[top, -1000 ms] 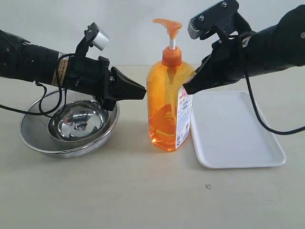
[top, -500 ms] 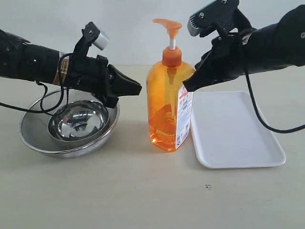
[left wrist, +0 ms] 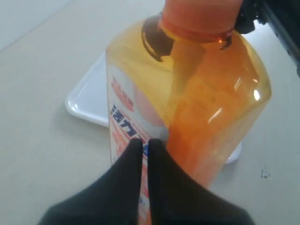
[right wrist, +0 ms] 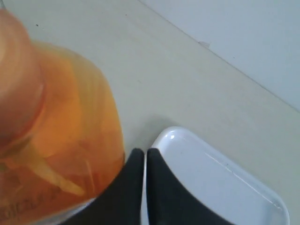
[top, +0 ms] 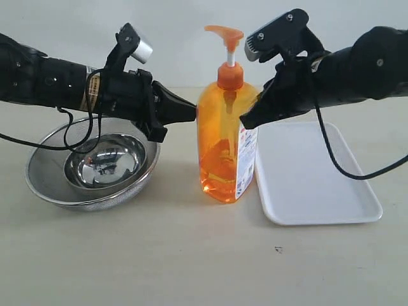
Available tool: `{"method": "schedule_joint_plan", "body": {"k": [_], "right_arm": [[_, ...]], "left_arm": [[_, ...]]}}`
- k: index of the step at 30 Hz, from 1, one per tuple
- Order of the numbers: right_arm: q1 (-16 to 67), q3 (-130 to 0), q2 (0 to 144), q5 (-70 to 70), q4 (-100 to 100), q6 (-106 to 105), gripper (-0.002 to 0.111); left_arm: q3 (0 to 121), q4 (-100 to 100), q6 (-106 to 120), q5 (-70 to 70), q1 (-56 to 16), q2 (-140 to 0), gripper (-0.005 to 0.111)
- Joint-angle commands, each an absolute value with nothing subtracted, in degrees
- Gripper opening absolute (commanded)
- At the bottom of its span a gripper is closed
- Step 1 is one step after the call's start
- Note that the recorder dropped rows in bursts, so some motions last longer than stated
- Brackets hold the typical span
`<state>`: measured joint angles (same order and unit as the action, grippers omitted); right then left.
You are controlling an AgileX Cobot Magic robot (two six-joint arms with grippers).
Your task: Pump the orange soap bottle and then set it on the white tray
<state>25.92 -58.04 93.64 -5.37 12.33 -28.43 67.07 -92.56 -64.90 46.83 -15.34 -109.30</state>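
The orange soap bottle (top: 224, 143) stands upright at the table's middle, its pump head (top: 225, 33) raised on a white stem. The white tray (top: 312, 172) lies flat just to its right. My left gripper (top: 191, 115) is shut and empty, its tip against or just short of the bottle's left shoulder; in the left wrist view its tips (left wrist: 145, 143) meet in front of the bottle (left wrist: 197, 93). My right gripper (top: 243, 121) is shut and empty beside the bottle's right shoulder, and its tips (right wrist: 145, 152) sit between the bottle (right wrist: 61, 126) and the tray (right wrist: 215, 183).
A round steel mesh strainer (top: 44, 185) holding a smaller steel bowl (top: 105, 162) sits on the left, under my left arm. Black cables hang from both arms. A small dark speck (top: 278, 249) marks the table near the front.
My left gripper first drew back a little, then moved right and up to the bottle's shoulder. My right gripper shifted slightly left toward the bottle. The bottle has not moved.
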Motion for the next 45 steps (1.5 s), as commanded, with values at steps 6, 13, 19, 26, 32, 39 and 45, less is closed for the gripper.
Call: {"method": "schedule_joint_plan", "body": {"k": [6,13,19,26,32,39,45], "right_arm": [[25.7,-64.8,98.1,-8.1,12.1,-30.5,0.0],[25.7,-67.0,100.6,-8.8,12.1,-31.6,0.0],[25.7,-67.0,100.5,-13.2,12.6,-32.4,0.0],[25.7,-67.0,97.0,-17.4,12.6,-31.5,0.0],[25.7,-67.0,94.1,-24.3,6.5,-27.0,0.0],[25.7,-67.0,93.8,-27.6,6.0,-26.8,0.0],[25.7,-67.0,93.8,-28.9,5.3,-25.5,0.002]], "left_arm": [[67.4,-95.9,-69.1,49.8,-16.1,-109.4,0.005],[67.4,-95.9,-69.9,53.2,-16.1,-109.3,0.005],[67.4,-95.8,-70.9,55.0,-16.5,-109.1,0.005],[67.3,-99.9,-74.2,49.6,-16.2,-104.2,0.005],[67.3,-99.9,-74.3,49.4,-14.3,-103.1,0.005],[67.3,-99.9,-74.2,46.6,-10.5,-103.1,0.005],[67.3,-99.9,-72.6,42.2,-9.2,-103.1,0.005]]}}
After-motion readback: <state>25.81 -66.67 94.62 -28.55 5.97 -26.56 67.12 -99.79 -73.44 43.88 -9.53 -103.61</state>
